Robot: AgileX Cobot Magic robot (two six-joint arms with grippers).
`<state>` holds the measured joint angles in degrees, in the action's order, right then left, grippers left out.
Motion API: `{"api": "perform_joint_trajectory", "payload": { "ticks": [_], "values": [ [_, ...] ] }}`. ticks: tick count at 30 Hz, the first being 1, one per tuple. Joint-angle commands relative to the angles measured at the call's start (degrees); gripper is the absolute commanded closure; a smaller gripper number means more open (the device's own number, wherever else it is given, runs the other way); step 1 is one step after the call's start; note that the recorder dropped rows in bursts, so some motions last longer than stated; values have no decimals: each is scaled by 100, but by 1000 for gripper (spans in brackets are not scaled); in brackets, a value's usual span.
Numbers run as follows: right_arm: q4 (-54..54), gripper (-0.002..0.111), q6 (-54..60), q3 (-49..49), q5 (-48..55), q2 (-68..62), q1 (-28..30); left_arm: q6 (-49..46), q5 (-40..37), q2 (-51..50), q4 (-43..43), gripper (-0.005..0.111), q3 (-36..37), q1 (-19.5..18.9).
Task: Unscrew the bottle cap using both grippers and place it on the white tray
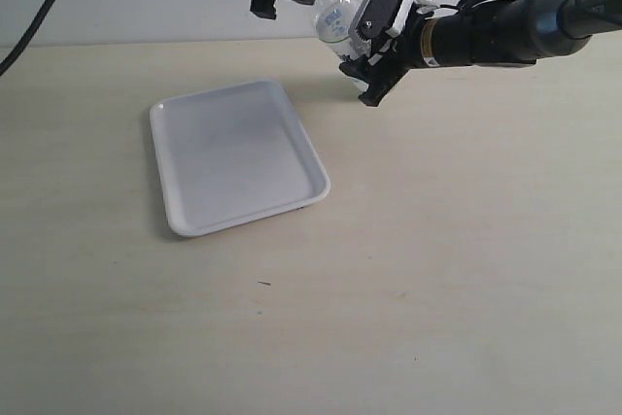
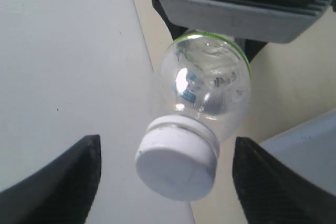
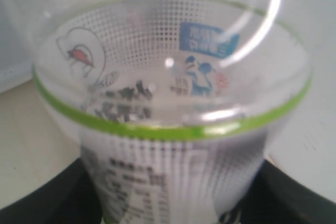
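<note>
The right pincer (image 1: 364, 46) is clamped on the body of the clear, lime-labelled bottle (image 1: 333, 24) and holds it off the table (image 1: 437, 269), tilted, with the neck pointing away from this pincer toward the other one. The left pincer (image 2: 167, 177) stands apart: its two black fingers (image 2: 63, 182) sit on either side of the white bottle cap (image 2: 176, 169), with a clear gap on each side, so nothing is gripped there yet. The cap lies squarely between those fingertips and looks fully seated on the neck, with its ring beneath it. The white tray (image 1: 238, 153) lies empty on the table, below the left pincer and well apart from both. By my reading the task is at an early stage: the bottle is secured and the cap is lined up, but closing on the cap, twisting it off, carrying it down and setting it in the tray all remain.
</note>
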<state>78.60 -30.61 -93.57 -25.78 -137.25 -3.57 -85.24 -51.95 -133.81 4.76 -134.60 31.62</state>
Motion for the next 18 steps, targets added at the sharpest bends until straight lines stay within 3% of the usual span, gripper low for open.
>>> {"api": "perform_joint_trajectory", "payload": {
  "ticks": [1, 18],
  "values": [
    [156, 108, -48, 54, -11, -70, 17, 20, 117, 15, 188, 38, -3, -45],
    [156, 108, -32, 54, -10, -70, 17, -4, 155, -208, 294, 38, -3, -142]
  ]
}}
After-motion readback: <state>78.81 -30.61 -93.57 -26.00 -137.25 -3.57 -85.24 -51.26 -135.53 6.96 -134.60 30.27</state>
